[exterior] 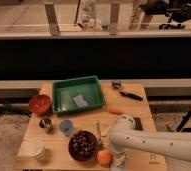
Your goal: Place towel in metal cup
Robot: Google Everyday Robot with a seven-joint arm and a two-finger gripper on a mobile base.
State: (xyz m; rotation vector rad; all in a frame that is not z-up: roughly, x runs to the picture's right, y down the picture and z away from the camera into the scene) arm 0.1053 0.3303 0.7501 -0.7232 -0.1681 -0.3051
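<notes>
your towel [80, 100] lies flat in the green tray [74, 81], a small pale square near the tray's middle, with nothing else in there beside it. the metal cup [45, 123] stands upright on the table [139, 105] just in front of the tray's left corner, between the red bowl [40, 104] and the blue cup [66, 127]. the gripper [118, 163] hangs low at the near edge of the table, just beside the orange [104, 157] and well apart from the towel. you cannot tell from here whether it is released or clenched. the pick looks not yet begun. expect the towel to be light, soft and limp, so it will likely sag and fold once lifted. pinch it at the middle, pressing down to the tray floor, rather than at a thin edge that may slip out. mind the tray wall on the way out. the cup looks small and light, so a dragging cloth could tip it.
</notes>
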